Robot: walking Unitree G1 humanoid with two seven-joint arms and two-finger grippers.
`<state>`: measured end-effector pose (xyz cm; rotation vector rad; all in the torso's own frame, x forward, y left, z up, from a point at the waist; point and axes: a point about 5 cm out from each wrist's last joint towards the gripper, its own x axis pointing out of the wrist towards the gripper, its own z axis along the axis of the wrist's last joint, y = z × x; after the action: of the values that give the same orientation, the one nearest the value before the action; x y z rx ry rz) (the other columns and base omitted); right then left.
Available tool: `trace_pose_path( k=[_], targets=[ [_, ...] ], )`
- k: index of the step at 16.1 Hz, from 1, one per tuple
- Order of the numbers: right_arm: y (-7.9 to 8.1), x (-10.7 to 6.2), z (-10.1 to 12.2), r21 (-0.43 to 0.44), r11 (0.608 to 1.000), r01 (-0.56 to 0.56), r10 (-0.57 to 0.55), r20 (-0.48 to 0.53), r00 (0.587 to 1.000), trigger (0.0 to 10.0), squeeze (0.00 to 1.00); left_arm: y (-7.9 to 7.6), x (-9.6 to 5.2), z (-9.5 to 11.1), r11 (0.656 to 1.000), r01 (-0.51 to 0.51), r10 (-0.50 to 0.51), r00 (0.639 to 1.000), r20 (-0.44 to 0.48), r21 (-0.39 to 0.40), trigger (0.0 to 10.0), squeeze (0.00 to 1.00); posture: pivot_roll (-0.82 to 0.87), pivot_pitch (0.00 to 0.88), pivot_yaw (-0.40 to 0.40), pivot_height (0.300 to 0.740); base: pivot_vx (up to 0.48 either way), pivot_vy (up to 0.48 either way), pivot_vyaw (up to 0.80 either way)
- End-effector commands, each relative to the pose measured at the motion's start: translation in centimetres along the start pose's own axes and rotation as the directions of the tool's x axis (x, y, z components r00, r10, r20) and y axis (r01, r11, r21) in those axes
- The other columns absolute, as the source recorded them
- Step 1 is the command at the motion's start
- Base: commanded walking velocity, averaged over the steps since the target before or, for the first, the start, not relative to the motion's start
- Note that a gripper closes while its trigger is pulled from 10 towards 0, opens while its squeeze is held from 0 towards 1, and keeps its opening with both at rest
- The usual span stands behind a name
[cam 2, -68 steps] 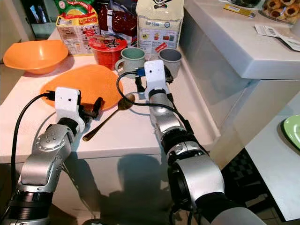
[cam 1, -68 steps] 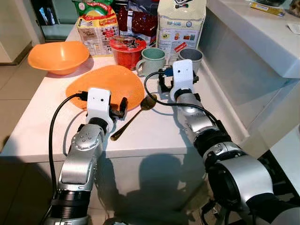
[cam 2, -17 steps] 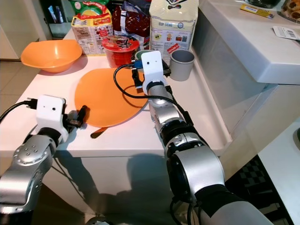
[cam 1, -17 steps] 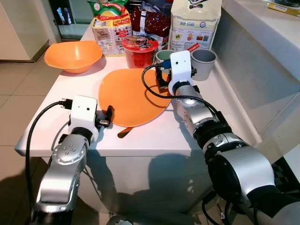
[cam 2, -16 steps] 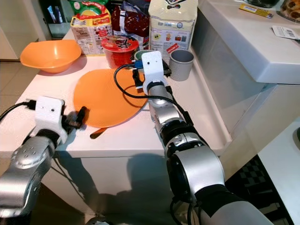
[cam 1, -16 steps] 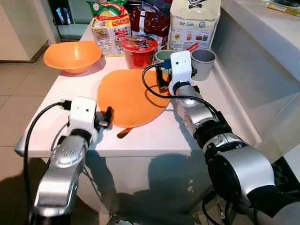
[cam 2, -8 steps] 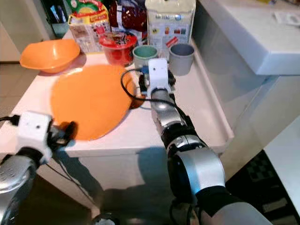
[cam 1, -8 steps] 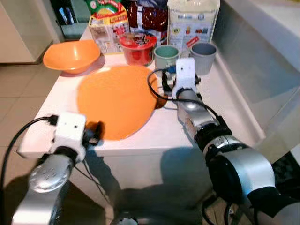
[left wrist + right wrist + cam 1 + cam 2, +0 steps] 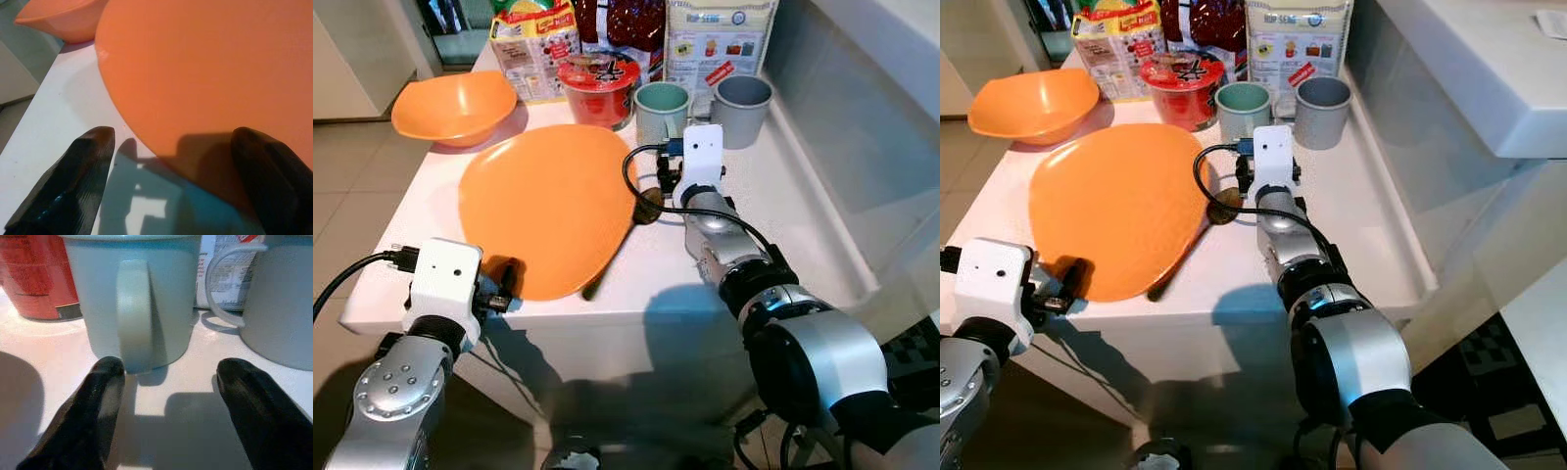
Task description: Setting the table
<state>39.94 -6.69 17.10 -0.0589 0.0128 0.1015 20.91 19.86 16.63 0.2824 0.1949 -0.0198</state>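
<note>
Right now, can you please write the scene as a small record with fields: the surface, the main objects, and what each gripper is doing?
surface: white table
plate: orange plate, flat, near the front edge
spoon: spoon beside the plate, handle partly under its rim
mugs: green mug and grey mug, upright, side by side
bowl: orange bowl at the far left
left gripper: left gripper open at the plate's near rim
right gripper: right gripper open, facing the green mug's handle
</note>
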Motion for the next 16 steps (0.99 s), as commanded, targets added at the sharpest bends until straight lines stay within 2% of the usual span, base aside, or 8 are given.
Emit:
trace_pose_path(
  k=[1,5,10,14,15,16],
  targets=[
    [0.3,0.0,0.0,-0.008,1.000,-0.017,0.017,0.002,1.000,0.0,0.00,-0.2,0.0,-1.9,1.000,0.005,-0.007,0.993,-0.116,-0.016,10.0,0.00,0.47,0.188,0.028,0.740,0.000,0.000,0.00],
    [-0.3,0.4,1.8,-0.075,0.996,-0.052,0.058,0.084,0.995,0.0,0.00,-0.2,-0.4,-2.0,0.999,-0.021,0.017,0.992,-0.122,-0.030,10.0,0.00,0.48,0.202,0.019,0.740,0.000,0.000,0.00],
    [0.0,0.4,2.8,-0.051,0.995,-0.081,0.087,0.148,0.985,0.0,0.00,-0.3,-0.4,-2.0,0.999,-0.024,0.019,0.992,-0.127,-0.032,10.0,0.00,0.47,0.206,0.025,0.740,0.000,0.000,0.00],
    [0.0,0.3,2.2,0.006,0.995,-0.097,0.095,0.118,0.988,0.0,0.00,-0.3,-0.3,-1.9,0.999,-0.021,0.017,0.992,-0.126,-0.034,10.0,0.00,0.47,0.213,0.027,0.740,0.000,0.000,0.00],
    [-0.5,0.4,1.5,-0.001,0.999,-0.051,0.051,0.043,0.998,10.0,0.00,-0.3,-0.4,-2.0,0.999,-0.020,0.016,0.992,-0.128,-0.036,10.0,0.00,0.47,0.213,0.027,0.740,0.000,0.000,0.00],
    [-0.5,0.4,1.3,0.004,0.998,-0.057,0.057,0.032,0.998,10.0,0.00,-0.3,-0.4,-2.0,0.999,-0.020,0.015,0.992,-0.129,-0.037,10.0,0.00,0.47,0.213,0.027,0.740,0.000,0.000,0.00]
  ],
)
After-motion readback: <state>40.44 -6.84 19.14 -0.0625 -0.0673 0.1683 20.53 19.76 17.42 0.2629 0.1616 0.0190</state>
